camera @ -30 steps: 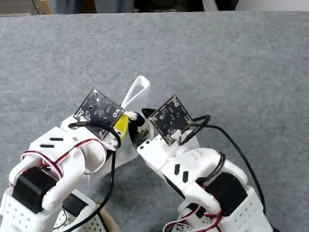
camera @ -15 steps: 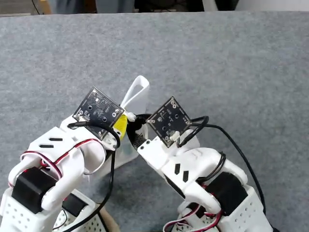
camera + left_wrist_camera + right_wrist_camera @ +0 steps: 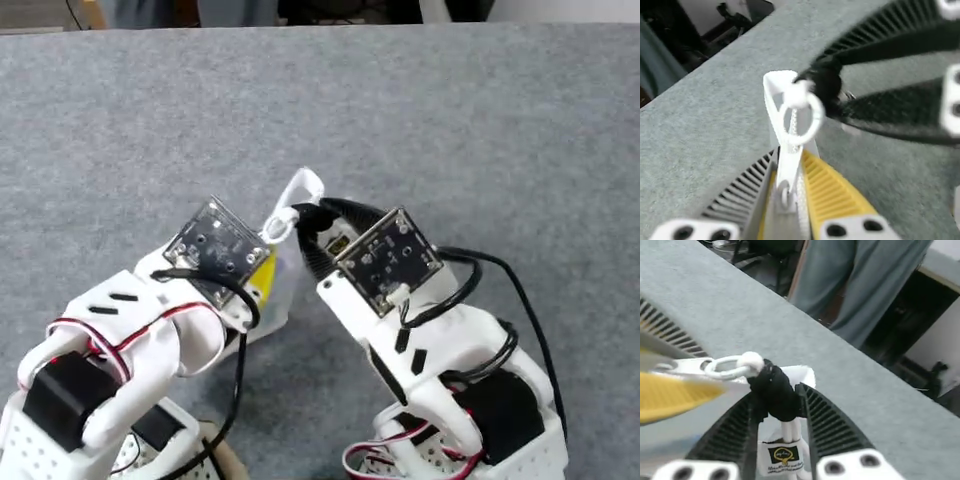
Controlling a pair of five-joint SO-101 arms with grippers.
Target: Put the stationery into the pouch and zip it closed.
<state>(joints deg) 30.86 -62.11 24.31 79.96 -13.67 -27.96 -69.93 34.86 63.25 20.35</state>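
The translucent white pouch [image 3: 276,303] lies on the grey mat between the two arms. My left gripper [image 3: 789,165], with one yellow finger [image 3: 832,192], is shut on the pouch's zipper edge [image 3: 790,172]. My right gripper [image 3: 777,397] is shut on the black zipper pull [image 3: 774,392]. A white bead [image 3: 751,360] and ring [image 3: 722,368] hang from that pull. In the high view the right gripper [image 3: 310,226] sits close to the pouch's white end loop [image 3: 303,185], just beyond the left gripper [image 3: 268,262]. What is inside the pouch is hidden.
The grey mat [image 3: 480,130] stretches wide around both arms. Its far edge [image 3: 320,26] runs along the back, with dark furniture behind it. A small label tag [image 3: 782,455] hangs below the zipper pull.
The right gripper has carried the zipper pull away from the arm bases, up to the pouch's end loop. The loop has bunched up, and the left arm has shifted slightly right.
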